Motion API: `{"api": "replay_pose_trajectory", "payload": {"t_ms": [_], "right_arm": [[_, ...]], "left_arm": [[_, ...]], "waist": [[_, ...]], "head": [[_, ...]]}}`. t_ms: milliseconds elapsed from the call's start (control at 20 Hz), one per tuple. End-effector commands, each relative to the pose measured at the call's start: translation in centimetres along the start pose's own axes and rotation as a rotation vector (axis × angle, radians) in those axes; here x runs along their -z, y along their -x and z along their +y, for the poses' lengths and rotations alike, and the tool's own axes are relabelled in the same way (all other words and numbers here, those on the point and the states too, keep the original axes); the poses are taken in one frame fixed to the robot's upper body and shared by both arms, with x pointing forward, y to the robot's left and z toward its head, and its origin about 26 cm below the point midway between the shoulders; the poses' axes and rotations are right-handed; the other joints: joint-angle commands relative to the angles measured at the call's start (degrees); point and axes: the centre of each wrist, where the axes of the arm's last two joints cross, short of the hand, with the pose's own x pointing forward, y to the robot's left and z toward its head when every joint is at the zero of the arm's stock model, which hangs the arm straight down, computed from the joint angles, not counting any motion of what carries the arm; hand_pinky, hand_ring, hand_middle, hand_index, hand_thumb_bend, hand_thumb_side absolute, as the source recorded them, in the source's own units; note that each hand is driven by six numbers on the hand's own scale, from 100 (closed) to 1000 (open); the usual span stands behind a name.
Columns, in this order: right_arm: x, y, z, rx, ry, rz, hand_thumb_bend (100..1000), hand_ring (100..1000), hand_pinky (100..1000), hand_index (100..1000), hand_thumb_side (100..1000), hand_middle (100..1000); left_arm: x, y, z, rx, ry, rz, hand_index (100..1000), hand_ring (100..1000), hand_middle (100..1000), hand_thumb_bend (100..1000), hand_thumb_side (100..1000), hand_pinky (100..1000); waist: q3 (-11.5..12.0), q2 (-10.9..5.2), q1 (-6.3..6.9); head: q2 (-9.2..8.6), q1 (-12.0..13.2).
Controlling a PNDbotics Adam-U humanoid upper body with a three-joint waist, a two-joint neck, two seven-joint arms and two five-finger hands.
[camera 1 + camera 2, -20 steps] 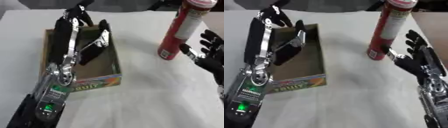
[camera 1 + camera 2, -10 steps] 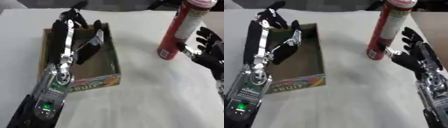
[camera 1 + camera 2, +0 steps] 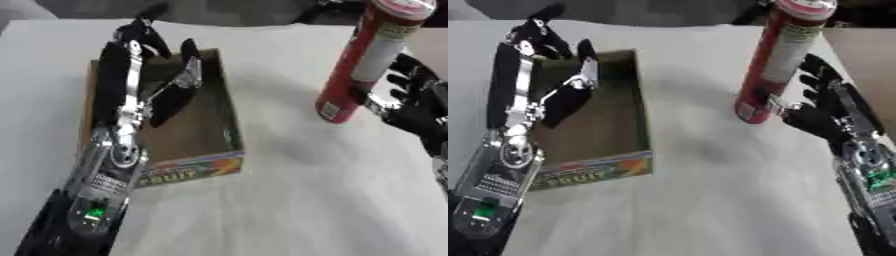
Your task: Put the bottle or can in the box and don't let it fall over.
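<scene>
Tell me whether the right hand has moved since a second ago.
Yes. The right hand has closed in leftward on the standing red can, thumb now at its base.

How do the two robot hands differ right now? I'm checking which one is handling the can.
The right robot hand is beside the tall red can, fingers spread open against its lower part; the left robot hand hangs over the cardboard box, away from the can. The right comes in low from the right side; the left arm stretches along the box. Both are black and hold nothing.
</scene>
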Motion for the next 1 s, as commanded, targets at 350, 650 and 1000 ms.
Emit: {"api": "replay_pose_trajectory", "payload": {"t_ms": [350,650,1000], "right_arm": [[0.9,-0.5,-0.9,-0.027,-0.049,-0.014,627,1000,1000,1000,302,967],[0.4,-1.1,-0.6,-0.010,-0.062,-0.056,643,1000,1000,1000,266,973],[0.0,-1.4,-0.7,-0.103,-0.002,-0.044,784,1000,1000,1000,185,979]], "left_arm": [[0.6,0.1,0.4,-0.023,-0.035,0.019,867,613,397,100,395,598],[0.3,-0.6,1.0,-0.039,-0.056,-0.020,862,607,391,100,388,593],[-0.1,-0.4,0.5,-0.044,-0.032,-0.018,878,608,380,100,402,595]], "waist": [[0.47,-0.78,-0.18],[0.35,-0.54,-0.24],[-0.23,-0.58,-0.21]], "head": [[-1.11,-0.10],[-1.13,0.56],[-1.17,0.94]]}}
